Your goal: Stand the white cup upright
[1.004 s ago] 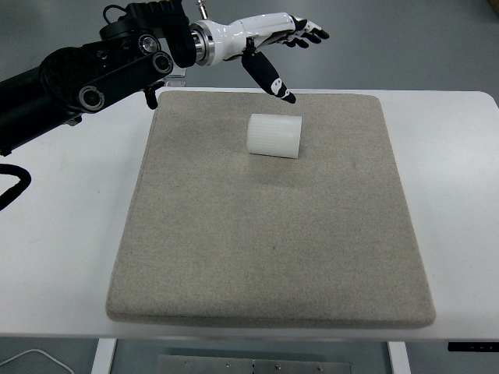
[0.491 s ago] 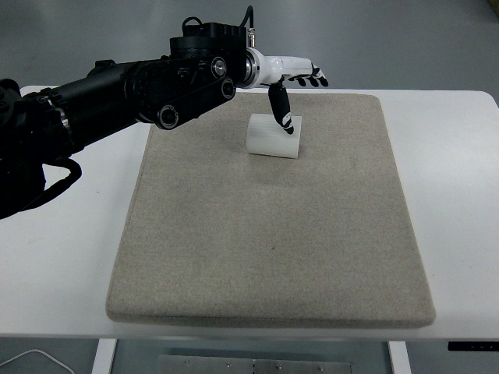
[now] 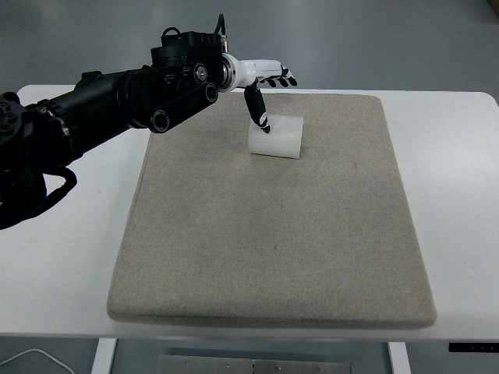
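White cup (image 3: 274, 136) lies sideways on mat (image 3: 269, 210) | left hand (image 3: 261, 82) spread, empty, thumb on cup's left end | advice: wrap fingers fully before tipping upright.

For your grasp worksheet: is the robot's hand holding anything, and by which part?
Nothing is held. The left hand is spread above the lying cup, its thumb reaching down to the cup's top left.

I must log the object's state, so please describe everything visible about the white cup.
The white cup is a short, ribbed cylinder that looks like plastic. It lies on its side on the far part of the beige mat, its axis running left to right. The left hand reaches over it with fingers spread; the thumb tip touches the cup's upper left end. Its opening is not clearly visible.
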Tool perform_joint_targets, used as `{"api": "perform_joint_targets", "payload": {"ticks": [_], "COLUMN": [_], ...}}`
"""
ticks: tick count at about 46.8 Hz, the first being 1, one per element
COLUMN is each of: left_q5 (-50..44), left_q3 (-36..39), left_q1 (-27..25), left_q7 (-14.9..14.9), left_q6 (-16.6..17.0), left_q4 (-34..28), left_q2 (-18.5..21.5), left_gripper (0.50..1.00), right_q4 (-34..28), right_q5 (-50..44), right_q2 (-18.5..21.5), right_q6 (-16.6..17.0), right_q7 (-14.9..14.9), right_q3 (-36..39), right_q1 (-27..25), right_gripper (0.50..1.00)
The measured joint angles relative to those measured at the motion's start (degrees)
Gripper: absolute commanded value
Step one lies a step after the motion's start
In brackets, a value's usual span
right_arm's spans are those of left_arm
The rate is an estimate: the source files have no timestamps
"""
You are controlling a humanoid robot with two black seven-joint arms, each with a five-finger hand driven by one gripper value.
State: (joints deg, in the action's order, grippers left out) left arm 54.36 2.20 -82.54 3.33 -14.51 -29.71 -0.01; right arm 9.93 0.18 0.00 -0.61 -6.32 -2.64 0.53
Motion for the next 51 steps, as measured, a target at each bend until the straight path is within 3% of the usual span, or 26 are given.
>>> {"api": "perform_joint_targets", "payload": {"ticks": [51], "left_q5": [1.01], "left_q3": [0.08], "left_q1": [3.68], "left_q7": [-0.72], "left_q6": [2.22], "left_q4": [-4.04], "left_q2": [0.01], "left_gripper": [0.958], "right_q4": [0.0], "right_q5": [0.0], "right_q2": [0.0], "right_q6": [0.0], "right_q7": [0.0], "right_q3": [0.0], "right_q1": [0.0], "right_gripper": [0.93]}}
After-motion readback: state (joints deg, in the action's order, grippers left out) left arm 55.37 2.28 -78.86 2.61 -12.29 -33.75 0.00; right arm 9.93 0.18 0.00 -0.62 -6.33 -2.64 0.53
